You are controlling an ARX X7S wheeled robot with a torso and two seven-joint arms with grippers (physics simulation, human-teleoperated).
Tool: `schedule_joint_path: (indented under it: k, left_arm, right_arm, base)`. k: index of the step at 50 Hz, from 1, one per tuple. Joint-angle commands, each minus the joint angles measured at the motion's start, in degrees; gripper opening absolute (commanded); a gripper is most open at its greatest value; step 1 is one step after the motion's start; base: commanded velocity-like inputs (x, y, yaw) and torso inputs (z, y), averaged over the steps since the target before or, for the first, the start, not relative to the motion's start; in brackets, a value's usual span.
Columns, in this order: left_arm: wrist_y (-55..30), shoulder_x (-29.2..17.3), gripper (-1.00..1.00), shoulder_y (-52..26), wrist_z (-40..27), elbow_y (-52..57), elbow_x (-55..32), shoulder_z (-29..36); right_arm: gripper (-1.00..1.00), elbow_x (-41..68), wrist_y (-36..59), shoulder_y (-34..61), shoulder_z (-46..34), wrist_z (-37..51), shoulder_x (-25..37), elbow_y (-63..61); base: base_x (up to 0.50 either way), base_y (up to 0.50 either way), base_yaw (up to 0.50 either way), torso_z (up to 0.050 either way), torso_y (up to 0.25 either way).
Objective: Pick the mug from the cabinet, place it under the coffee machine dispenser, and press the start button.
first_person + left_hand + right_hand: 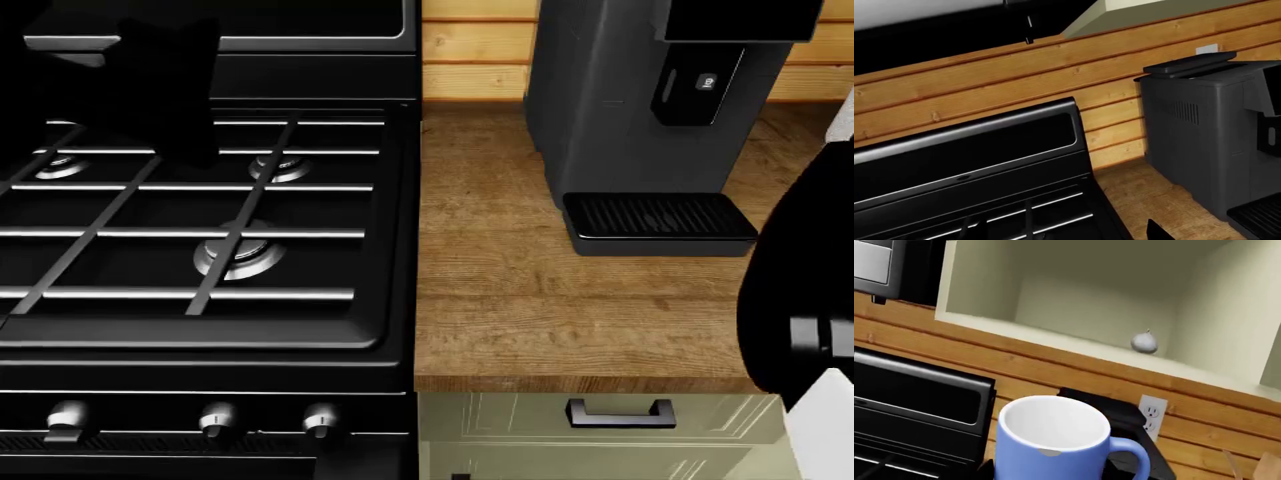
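Observation:
The light-blue mug (1054,450) fills the bottom of the right wrist view, upright, with its white inside showing and its handle to one side. My right gripper (1054,474) is shut on it, with dark fingers at both of its sides. It hangs in the air in front of the open cabinet (1087,305). The mug does not show in the head view. The coffee machine (627,100) stands on the wooden counter with its drip tray (658,222) bare. The start button (707,82) sits on the dark panel below the dispenser head. My left gripper (160,90) hovers open over the stove's back left; one fingertip (1157,232) shows.
A black gas stove (200,230) with knobs (220,418) takes up the left. A small grey bulb (1144,341) lies in the cabinet. A wall socket (1151,412) sits on the wooden back wall. My right arm (801,300) covers the counter's right edge.

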Motion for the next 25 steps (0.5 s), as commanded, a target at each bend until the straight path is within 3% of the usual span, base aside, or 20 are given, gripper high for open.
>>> schedule_joint_path:
  k: [1,8,25]
  left_arm:
    - [0.5,-0.4,1.00,0.5,0.0,0.5,-0.1,-0.1]
    - [0.9,-0.8,1.00,0.7,-0.2,0.7,-0.4,-0.1]
    - [1.5,-1.1,1.00,0.5,-0.5,1.1,-0.9,0.0]
  right_arm:
    - [-1.00,-2.7,0.0,-9.5,1.1,-0.3,0.1,-8.1]
    - [-1.00,-5.8,0.0,-22.0,1.5,-0.3,-1.8,-16.5]
    - [-1.00,-7.7,0.0,-30.2,1.9,-0.3,-1.7,-22.9]
  base:
    - [0.00,0.00,0.00,0.000,0.000]
    - [0.00,0.00,0.00,0.000,0.000]
    - [0.00,0.00,0.00,0.000,0.001]
